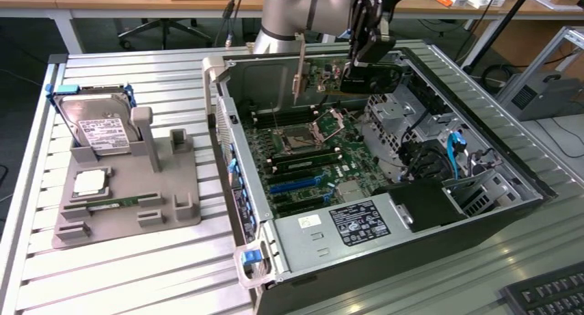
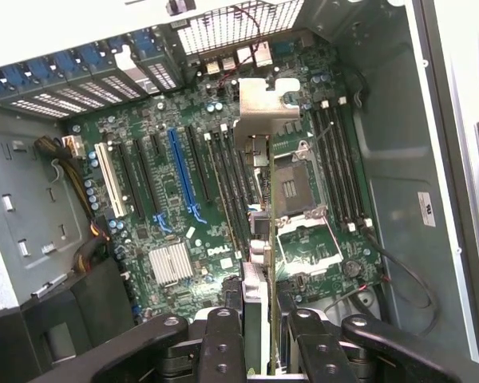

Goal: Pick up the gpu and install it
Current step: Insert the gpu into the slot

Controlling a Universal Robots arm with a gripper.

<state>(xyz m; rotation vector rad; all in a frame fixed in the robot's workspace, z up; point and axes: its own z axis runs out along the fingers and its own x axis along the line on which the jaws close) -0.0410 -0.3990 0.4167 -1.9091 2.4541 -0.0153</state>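
The gpu [image 1: 351, 79] [image 2: 259, 279] is in the air, above the far part of the open computer case [image 1: 429, 253], and it does not sit in any slot. It hangs on its edge. Its silver bracket [image 1: 299, 70] [image 2: 263, 112] is at the end towards the exterior view's left, away from the fingers. The gripper [image 1: 370, 52] [image 2: 259, 323] is clamped on the card: in the wrist view the two black fingers [image 2: 223, 335] press on both flat faces, with the thin card between them.

Under the card lies the green motherboard [image 1: 306, 165] [image 2: 176, 199]. In the wrist view the card is over the strip between the memory slots and the open processor socket [image 1: 297, 139] [image 2: 291, 187]. The long blue slot [image 2: 184, 179] is beside it and apart from the card.

The case lies on its side on a slatted metal table [image 1: 128, 274]. On the exterior view's left, well apart from the case, stands a grey holder [image 1: 174, 212]. It carries an upright hard drive [image 1: 100, 127] at the far end, a square processor chip [image 1: 89, 183] and a narrow memory stick [image 1: 114, 204] nearer. A keyboard [image 1: 548, 294] is at the near right corner
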